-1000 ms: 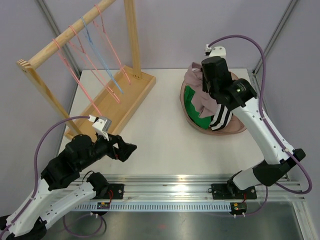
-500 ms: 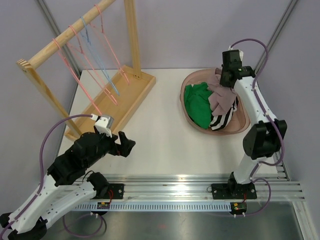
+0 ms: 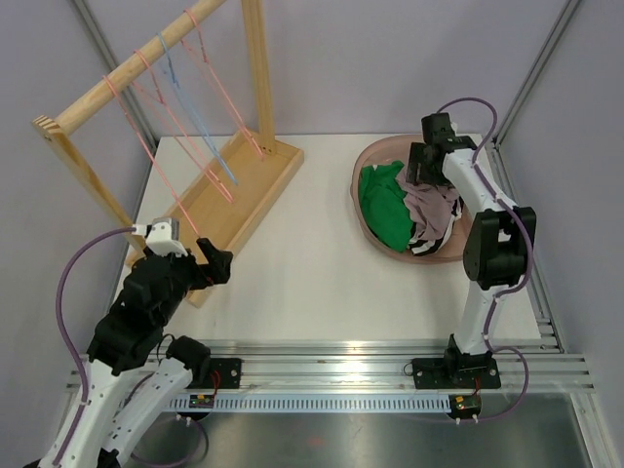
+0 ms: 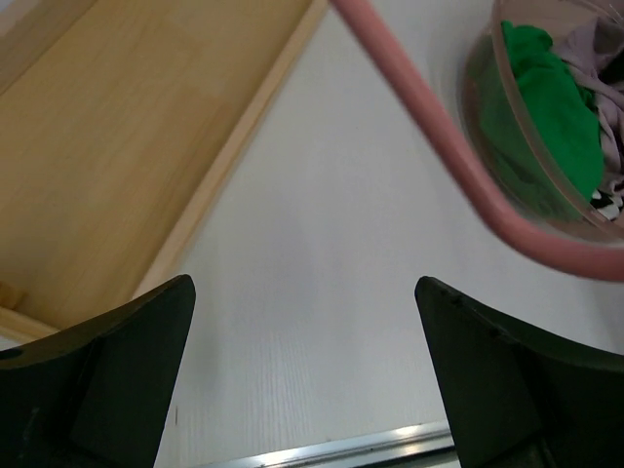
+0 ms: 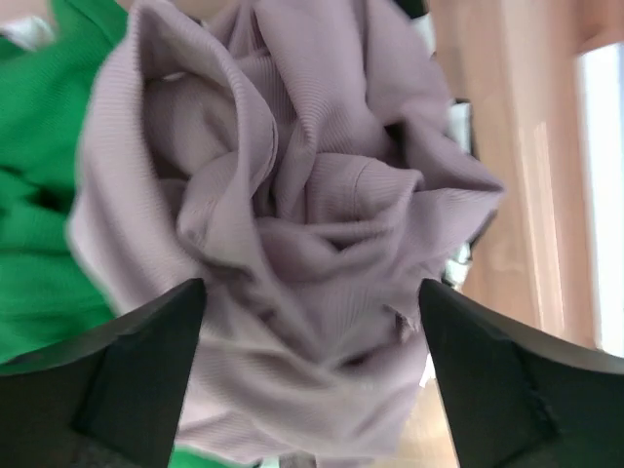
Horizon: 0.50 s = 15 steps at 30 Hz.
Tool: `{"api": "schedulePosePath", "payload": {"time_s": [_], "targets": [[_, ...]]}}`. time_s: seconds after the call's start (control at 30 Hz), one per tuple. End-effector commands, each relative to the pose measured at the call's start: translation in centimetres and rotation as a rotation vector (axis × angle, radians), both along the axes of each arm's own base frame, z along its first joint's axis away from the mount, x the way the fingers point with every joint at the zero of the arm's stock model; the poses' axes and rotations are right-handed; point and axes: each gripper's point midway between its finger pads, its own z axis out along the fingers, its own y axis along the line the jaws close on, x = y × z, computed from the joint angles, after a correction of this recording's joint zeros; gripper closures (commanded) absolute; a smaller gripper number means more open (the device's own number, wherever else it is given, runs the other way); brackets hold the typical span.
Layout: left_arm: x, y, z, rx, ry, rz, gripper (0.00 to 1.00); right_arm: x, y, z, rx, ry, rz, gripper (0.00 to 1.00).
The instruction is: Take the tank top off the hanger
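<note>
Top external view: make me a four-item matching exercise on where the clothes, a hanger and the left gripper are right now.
Things:
1. mauve tank top
2. green garment
3. blue hanger
4. left gripper

Places or states:
a. hanging bare from the wooden rail
b. in the basin, on the side nearer the rack
c. open above the table, beside the rack's base
d. crumpled in the basin, below the open right gripper

Pairs: 1-d, 2-b, 3-a, 4-c
</note>
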Motion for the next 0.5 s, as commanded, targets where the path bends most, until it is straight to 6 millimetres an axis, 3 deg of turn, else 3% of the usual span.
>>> {"api": "schedulePosePath", "payload": {"time_s": [0.0,0.07,0.13,0.17,0.23,0.27,0.33,0.37,0.43,0.47], "targets": [[1.0,1.2,1.2,-0.016,-0.051,0.068,0.01,-0.1,-0.6,9.6,-0.009,-0.193,-0.016,0.01],[1.1,2.2,1.3,-0.011,-0.059,0.115,0.01,-1.4,-0.7,12.5,0.005,-0.241,-0.026,0.01],[1.2,3.6,1.5,0.000,-0.074,0.179,0.01,-2.7,-0.3,13.7,0.034,-0.259,-0.013,0.00],[1.3,3.9,1.6,0.008,-0.082,0.195,0.01,-4.0,0.1,15.6,0.052,-0.295,-0.003,0.01],[1.1,4.7,1.9,0.030,-0.099,0.224,0.01,-5.7,0.9,16.0,0.068,-0.299,0.032,0.01],[1.1,4.8,2.0,0.038,-0.106,0.224,0.01,-7.1,1.7,17.8,0.076,-0.346,0.062,0.00],[1.1,5.2,2.2,0.076,-0.122,0.222,0.01,-9.0,2.3,17.6,0.071,-0.347,0.086,0.00],[1.1,5.4,2.2,0.091,-0.124,0.227,0.01,-10.5,2.5,18.8,0.077,-0.384,0.100,0.01],[1.1,5.8,2.6,0.150,-0.131,0.218,0.01,-12.3,3.6,18.3,0.090,-0.373,0.126,0.01],[1.1,5.9,2.7,0.170,-0.129,0.213,0.01,-13.9,3.8,19.1,0.097,-0.391,0.145,0.01]]}}
